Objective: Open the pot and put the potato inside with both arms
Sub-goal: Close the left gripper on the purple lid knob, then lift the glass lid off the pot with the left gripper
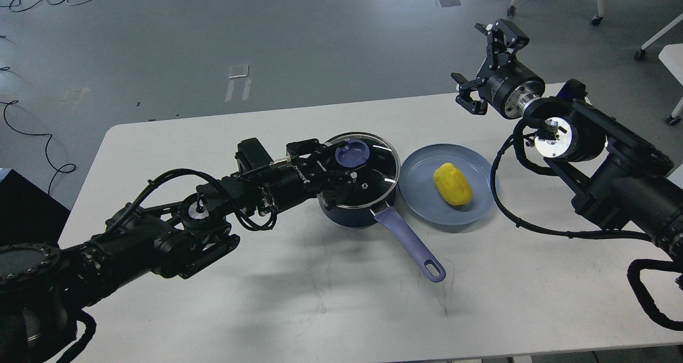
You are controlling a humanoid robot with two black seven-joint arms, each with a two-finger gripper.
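A dark blue pot (352,213) with a long purple handle (411,245) stands mid-table. Its glass lid (376,173) with a blue knob (351,154) sits on it, looking slightly tilted. My left gripper (341,165) reaches in from the left, its fingers closed around the knob. A yellow potato (452,184) lies on a blue plate (421,189) right of the pot. My right gripper (476,58) is open and empty, raised above the table's far right edge, well apart from the potato.
The white table (320,299) has bare surface in front of the pot and plate. Black cables (512,213) from my right arm hang beside the plate's right rim. Chair legs and floor cables lie beyond the table.
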